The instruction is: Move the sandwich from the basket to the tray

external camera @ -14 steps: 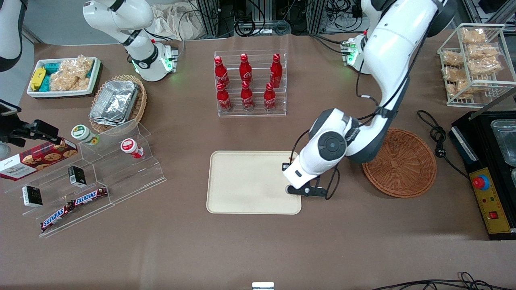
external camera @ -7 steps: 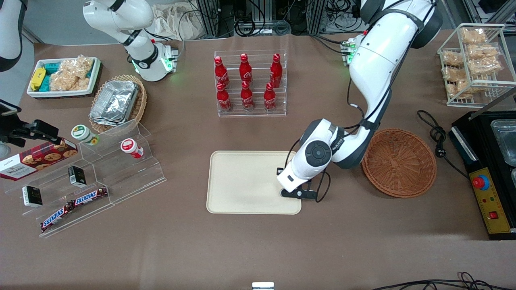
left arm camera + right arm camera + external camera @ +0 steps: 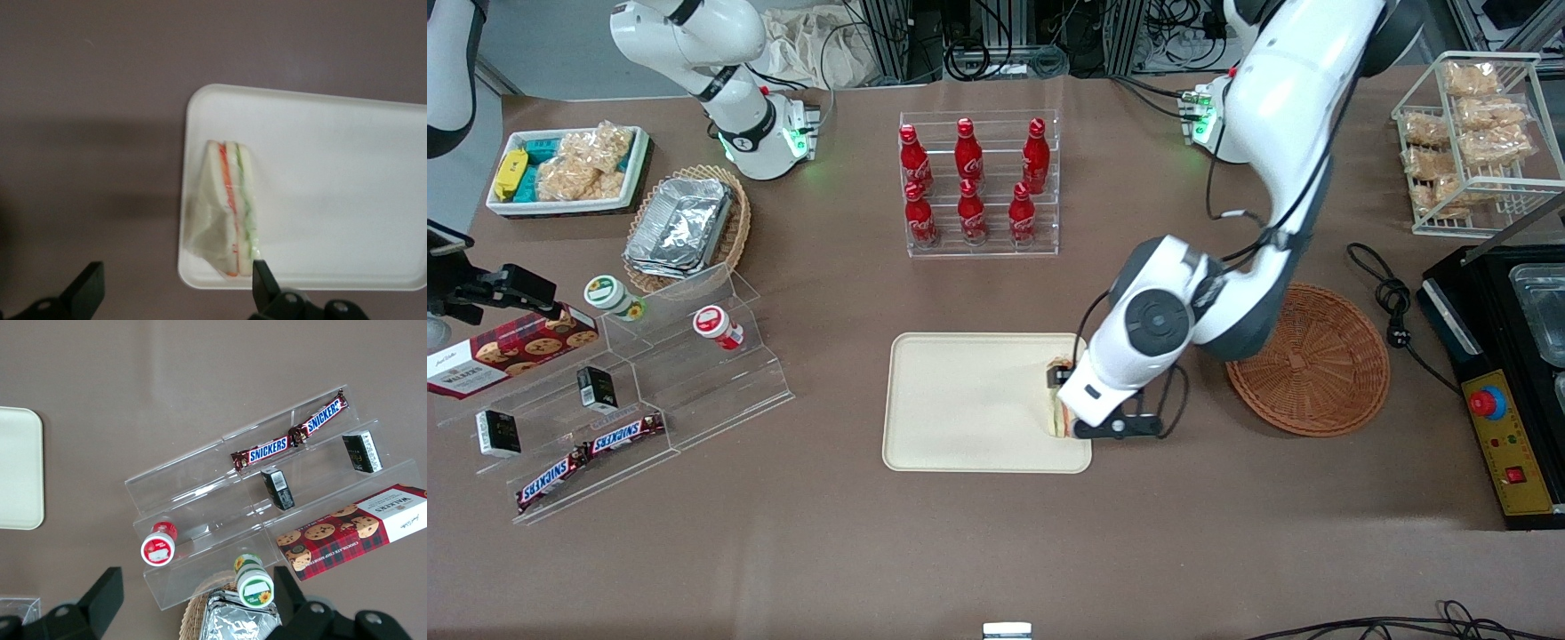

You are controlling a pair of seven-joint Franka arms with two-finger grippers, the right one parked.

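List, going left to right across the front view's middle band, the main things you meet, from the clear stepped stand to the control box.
Clear stepped stand → tray → sandwich → gripper, open above the sandwich → basket → control box.

Woven wicker basket (image 3: 1316, 364), matt tray (image 3: 347, 200)

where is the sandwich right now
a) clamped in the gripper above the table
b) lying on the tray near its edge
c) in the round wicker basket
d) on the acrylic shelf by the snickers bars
b: the sandwich lies on the tray beside its rim, with the open gripper above it and the basket empty.
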